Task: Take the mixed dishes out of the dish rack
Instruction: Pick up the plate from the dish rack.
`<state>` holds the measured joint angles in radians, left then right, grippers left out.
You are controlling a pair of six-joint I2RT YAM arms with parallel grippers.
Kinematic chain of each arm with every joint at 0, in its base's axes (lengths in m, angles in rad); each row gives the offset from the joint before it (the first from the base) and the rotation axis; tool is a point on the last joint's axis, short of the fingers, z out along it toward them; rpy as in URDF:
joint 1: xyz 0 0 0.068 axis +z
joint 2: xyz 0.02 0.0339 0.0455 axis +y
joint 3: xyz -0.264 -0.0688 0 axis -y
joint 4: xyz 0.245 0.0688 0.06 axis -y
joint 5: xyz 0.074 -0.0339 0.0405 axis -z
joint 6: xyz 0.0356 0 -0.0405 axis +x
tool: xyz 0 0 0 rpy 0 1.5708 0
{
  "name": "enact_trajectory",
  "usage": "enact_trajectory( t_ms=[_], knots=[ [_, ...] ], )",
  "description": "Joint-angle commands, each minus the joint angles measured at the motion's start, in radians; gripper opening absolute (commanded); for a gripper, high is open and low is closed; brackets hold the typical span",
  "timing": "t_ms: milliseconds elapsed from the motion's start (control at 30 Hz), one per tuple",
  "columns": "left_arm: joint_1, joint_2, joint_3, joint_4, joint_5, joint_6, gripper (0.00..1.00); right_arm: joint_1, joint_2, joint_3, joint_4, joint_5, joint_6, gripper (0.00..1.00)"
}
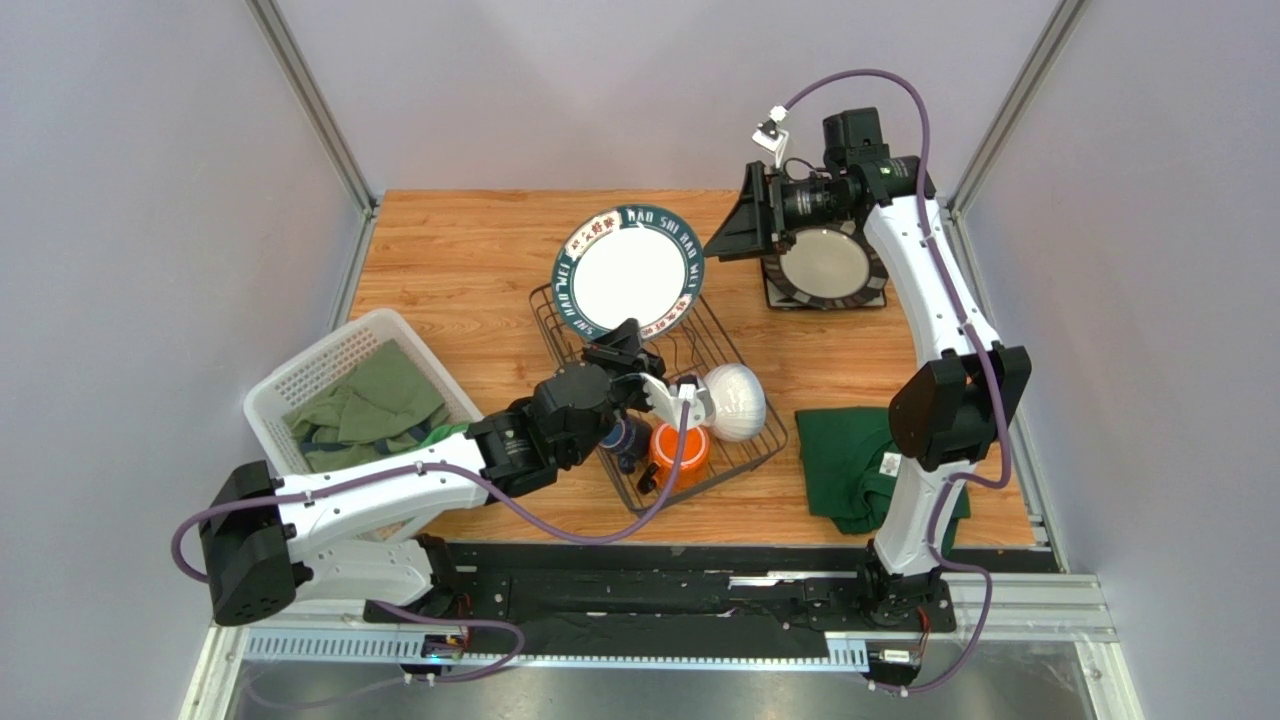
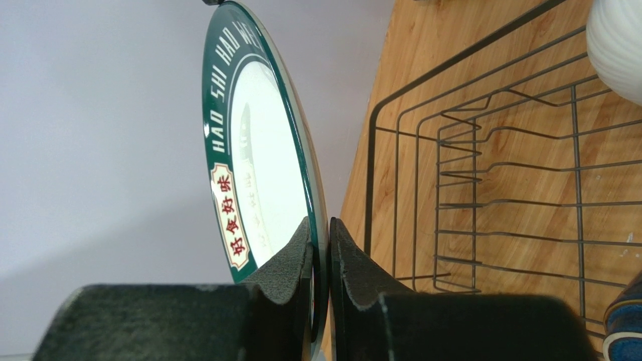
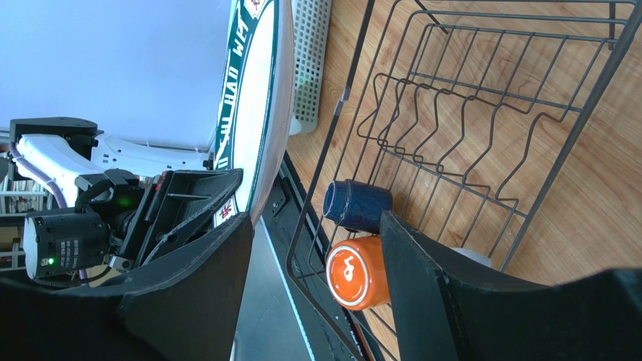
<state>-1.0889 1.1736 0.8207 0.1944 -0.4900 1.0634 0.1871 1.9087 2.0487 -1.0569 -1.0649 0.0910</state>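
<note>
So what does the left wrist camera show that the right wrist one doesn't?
Only the left wrist view: a close-up of the left gripper pinching the edge of the round white plate with a dark-green lettered rim, and the side of a white ribbed bowl.

Only the right wrist view: the orange mug, a white plastic slotted basket and the open right gripper.

Both: that plate held by the left gripper, the black wire dish rack, the dark blue mug and the wooden table.
</note>
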Motion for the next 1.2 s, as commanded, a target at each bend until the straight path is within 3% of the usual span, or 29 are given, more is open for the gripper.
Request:
enact_trajectory(
  t_ms=[0, 833, 1167],
  knots=[
    [-0.022, 0.009, 0.011, 0.128, -0.009, 0.041, 0.0, 0.021, 0.018, 0.062, 0.035, -0.013, 0.027, 0.66],
    [-0.022, 0.057, -0.014, 0.204, -0.015, 0.03, 0.0, 0.061, 0.004, 0.018, 0.063, -0.006, 0.023, 0.6],
    [-0.032, 0.07, -0.008, 0.241, -0.024, 0.036, 0.0, 0.095, 0.032, 0.016, 0.063, 0.009, 0.018, 0.5]
  ],
)
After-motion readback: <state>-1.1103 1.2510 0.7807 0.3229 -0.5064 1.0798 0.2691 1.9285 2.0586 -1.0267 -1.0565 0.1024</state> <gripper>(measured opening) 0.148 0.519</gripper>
